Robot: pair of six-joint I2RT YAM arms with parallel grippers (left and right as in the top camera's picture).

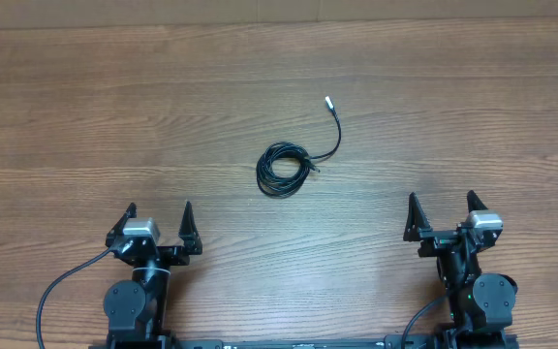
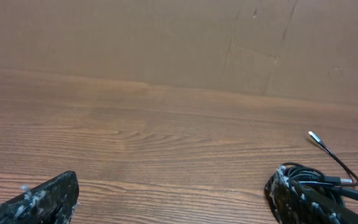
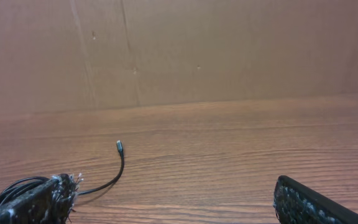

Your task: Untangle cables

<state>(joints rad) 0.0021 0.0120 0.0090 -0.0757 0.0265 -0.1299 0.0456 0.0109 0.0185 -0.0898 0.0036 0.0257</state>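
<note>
Left gripper (image 1: 159, 208): black two-finger jaws spread wide, holding nothing, raised at the near table edge.
Right gripper (image 1: 442, 199): same black fingers, also spread apart and empty, at the near edge on the other side.
Thin black cables (image 1: 281, 167): wound into a small round coil mid-table, beyond and between both grippers, well apart from each.
Silvery plug tip (image 1: 328, 100): ends a loose strand curving out of the coil.
Doing it well: probably pin the coil with one arm and draw the loose strand out with the other, pulling slowly.
Brown wood-grain table (image 1: 114, 97): nothing lies between grippers and coil.
Tan cardboard wall (image 2: 166, 37): behind, out of the way.
</note>
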